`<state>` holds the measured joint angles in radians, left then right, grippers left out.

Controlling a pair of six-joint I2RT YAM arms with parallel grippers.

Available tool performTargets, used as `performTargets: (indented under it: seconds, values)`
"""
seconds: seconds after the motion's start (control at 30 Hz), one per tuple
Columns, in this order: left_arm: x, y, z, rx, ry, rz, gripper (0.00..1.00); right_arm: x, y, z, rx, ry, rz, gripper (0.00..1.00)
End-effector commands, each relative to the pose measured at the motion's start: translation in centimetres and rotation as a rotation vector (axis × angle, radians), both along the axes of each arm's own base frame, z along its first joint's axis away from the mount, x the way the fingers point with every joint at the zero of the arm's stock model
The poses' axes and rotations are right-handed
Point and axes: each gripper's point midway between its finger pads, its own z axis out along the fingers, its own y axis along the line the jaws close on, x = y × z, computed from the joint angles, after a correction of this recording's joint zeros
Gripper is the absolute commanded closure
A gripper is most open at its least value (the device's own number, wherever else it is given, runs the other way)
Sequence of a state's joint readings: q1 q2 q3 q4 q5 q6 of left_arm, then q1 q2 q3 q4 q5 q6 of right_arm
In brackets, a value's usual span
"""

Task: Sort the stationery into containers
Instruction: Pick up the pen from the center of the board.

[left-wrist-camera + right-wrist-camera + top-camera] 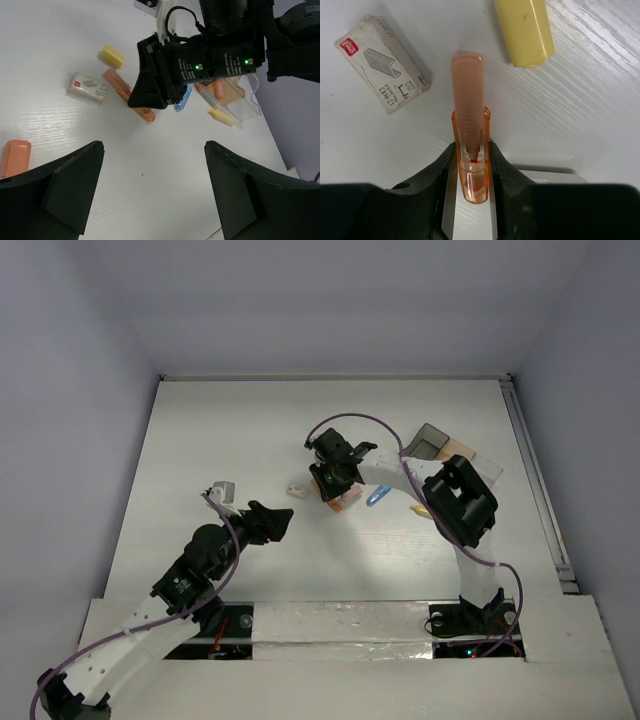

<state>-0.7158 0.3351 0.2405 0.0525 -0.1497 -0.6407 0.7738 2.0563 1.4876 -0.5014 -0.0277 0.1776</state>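
Currently, right gripper pinching orange marker (lying on table, staple box nearby), left gripper spread wide.

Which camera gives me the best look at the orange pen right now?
Right wrist: the orange pen sits close-up and centred, held in the right gripper. Left wrist shows it partly hidden behind that gripper; top external shows only an orange speck.

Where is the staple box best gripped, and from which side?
Probably grip the staple box across its two long sides, at the middle, from above: it lies flat, those sides are free, and the orange marker lies near one short end.
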Motion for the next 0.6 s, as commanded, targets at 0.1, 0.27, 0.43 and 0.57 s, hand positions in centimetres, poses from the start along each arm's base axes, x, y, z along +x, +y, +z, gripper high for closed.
performTargets:
  seconds: [0.1, 0.27, 0.43, 0.57]
  values:
    - [-0.1, 0.3, 1.3, -0.048, -0.020, 0.013, 0.22, 0.2, 0.6, 2.5, 0.058, -0.069, 0.011, 0.85]
    - [0.0, 0.1, 2.6, -0.062, -0.024, 0.014, 0.23, -0.1, 1.1, 6.8, 0.138, -0.128, 0.056, 0.86]
    - [0.3, -0.9, 4.6, -0.092, -0.041, -0.018, 0.29, -2.1, 1.7, 10.2, 0.244, -0.131, 0.151, 0.86]
    - [1.0, -2.1, 5.6, -0.102, -0.037, -0.040, 0.31, -4.4, 1.4, 12.6, 0.318, -0.139, 0.234, 0.87]
